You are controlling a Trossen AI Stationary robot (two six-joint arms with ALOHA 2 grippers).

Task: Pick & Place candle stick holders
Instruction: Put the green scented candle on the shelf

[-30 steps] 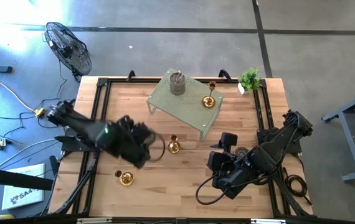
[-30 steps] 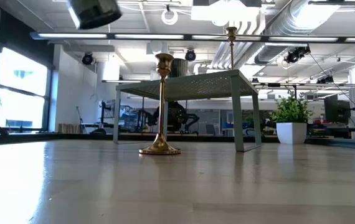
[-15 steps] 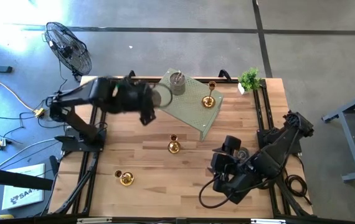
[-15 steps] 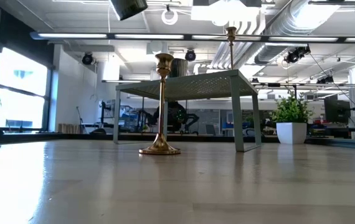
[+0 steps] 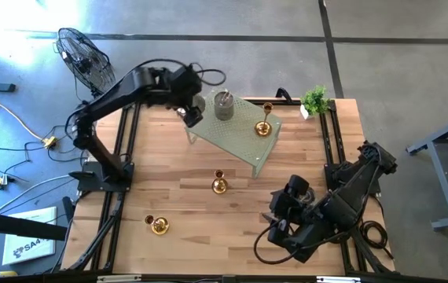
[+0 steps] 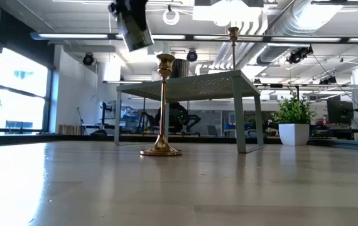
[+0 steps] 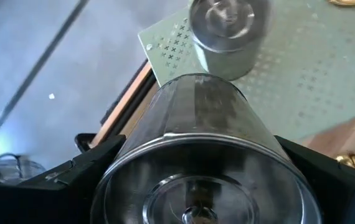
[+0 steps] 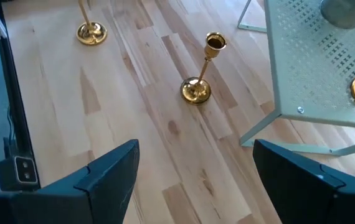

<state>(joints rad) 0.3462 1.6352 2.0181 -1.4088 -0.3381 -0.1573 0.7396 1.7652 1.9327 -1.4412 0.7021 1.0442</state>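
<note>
High view — my left gripper (image 5: 195, 112) clenches a grey cup (image 7: 196, 155) at the rack's (image 5: 236, 132) ten o'clock; another cup and one holder sit racked, two gold ones (image 5: 219, 185) wait on the table (image 5: 169, 173).

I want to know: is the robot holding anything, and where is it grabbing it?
The left gripper holds a grey-silver cup by its sides. The right gripper holds nothing.
</note>
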